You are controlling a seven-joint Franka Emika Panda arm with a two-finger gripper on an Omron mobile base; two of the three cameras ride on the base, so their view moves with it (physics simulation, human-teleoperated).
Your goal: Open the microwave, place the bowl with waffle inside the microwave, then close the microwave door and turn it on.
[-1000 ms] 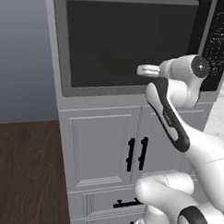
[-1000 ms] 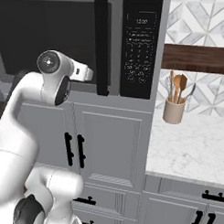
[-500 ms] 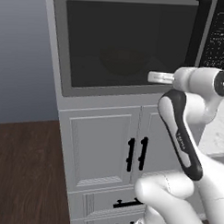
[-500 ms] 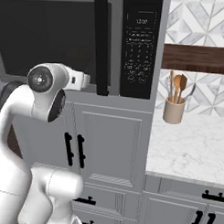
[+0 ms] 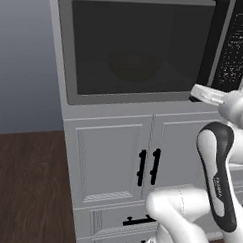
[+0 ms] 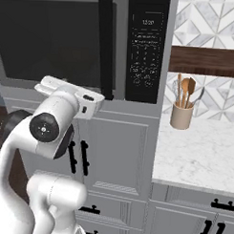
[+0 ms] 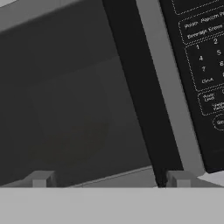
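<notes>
Tool at the closed microwave door, fingers spread.

Microwave set above grey cabinets; door shut, flush with the frame. Faint rounded shape of a bowl behind the dark glass, dim, near centre of the window; waffle too dark to make out. Tall black handle at 3 o'clock of the window, keypad just beside it at 3 o'clock again. Tool low before the door, fingers spread wide, gripping nothing, handle foot just beside the finger at 3 o'clock. Seen from the left base, tool at 5 o'clock of the window. Table at 3 o'clock of the cabinets, bearing a jar of utensils.
</notes>
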